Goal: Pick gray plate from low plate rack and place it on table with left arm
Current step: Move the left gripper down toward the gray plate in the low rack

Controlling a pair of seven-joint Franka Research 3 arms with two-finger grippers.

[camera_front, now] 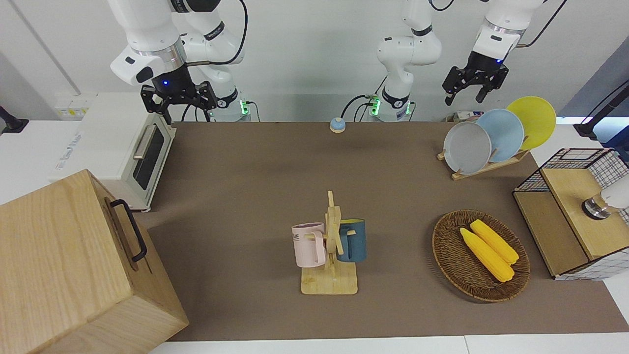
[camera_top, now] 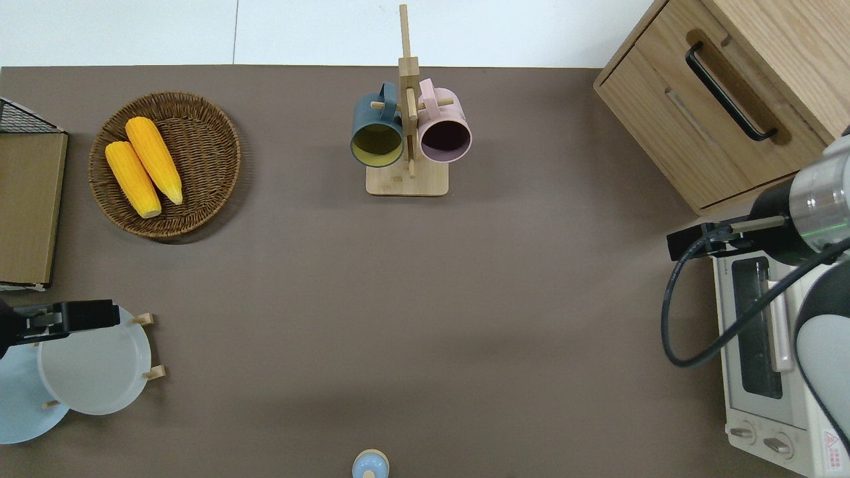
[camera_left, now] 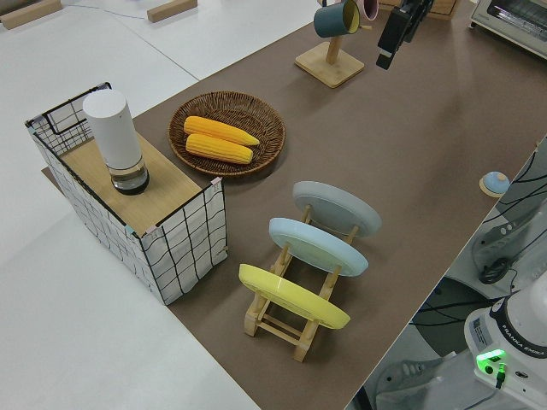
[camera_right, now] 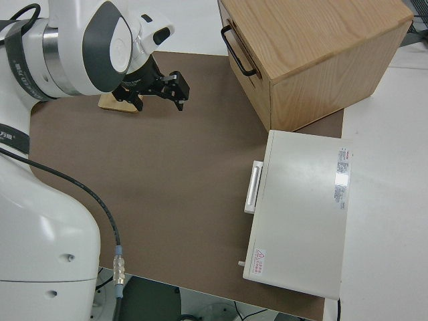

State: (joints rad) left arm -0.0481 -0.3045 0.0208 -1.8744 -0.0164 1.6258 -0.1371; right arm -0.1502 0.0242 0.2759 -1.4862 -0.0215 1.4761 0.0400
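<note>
The gray plate (camera_front: 467,147) leans in the low plate rack (camera_front: 491,166), in the slot farthest from the robots, at the left arm's end of the table (camera_front: 245,172). It also shows in the overhead view (camera_top: 96,372) and the left side view (camera_left: 336,209). My left gripper (camera_front: 464,98) is open and empty, up in the air. In the overhead view it (camera_top: 66,318) is over the gray plate's farther rim. My right gripper (camera_front: 179,103) is open and parked.
A light blue plate (camera_front: 503,132) and a yellow plate (camera_front: 533,120) fill the rack's other slots. A wicker basket (camera_front: 442,246) of corn and a wire-sided shelf (camera_front: 570,211) stand nearby. A mug stand (camera_front: 330,246), toaster oven (camera_front: 132,152), wooden cabinet (camera_front: 64,260) and small bell (camera_front: 337,125) are also here.
</note>
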